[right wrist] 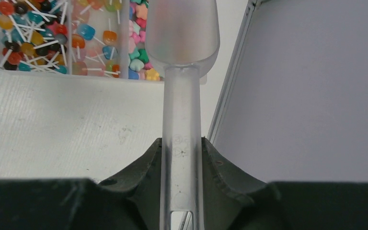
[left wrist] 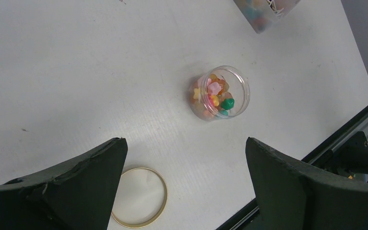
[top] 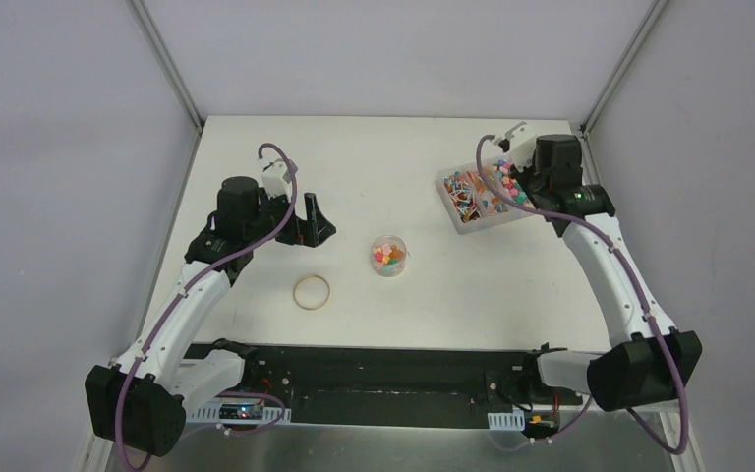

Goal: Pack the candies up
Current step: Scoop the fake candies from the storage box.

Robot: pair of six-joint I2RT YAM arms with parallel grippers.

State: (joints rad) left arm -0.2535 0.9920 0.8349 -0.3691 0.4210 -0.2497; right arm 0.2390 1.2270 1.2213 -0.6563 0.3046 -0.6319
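The candies (top: 504, 183) fill the right end of a clear tray (top: 458, 222) at the back right; they also show in the right wrist view (right wrist: 139, 57). A small clear jar (top: 388, 255) at the table's middle holds some candies (left wrist: 214, 93). My right gripper (right wrist: 181, 146) is shut on the handle of the clear plastic scoop (right wrist: 182, 33), whose bowl hangs over the tray's candy section. My left gripper (top: 311, 219) is open and empty, left of the jar (left wrist: 219, 93) and apart from it.
A tan rubber-band ring (top: 312, 292) lies in front of the left gripper, also seen in the left wrist view (left wrist: 141, 196). The tray's other sections hold lollipops (right wrist: 33, 38). A metal frame post (right wrist: 230, 81) runs beside the tray.
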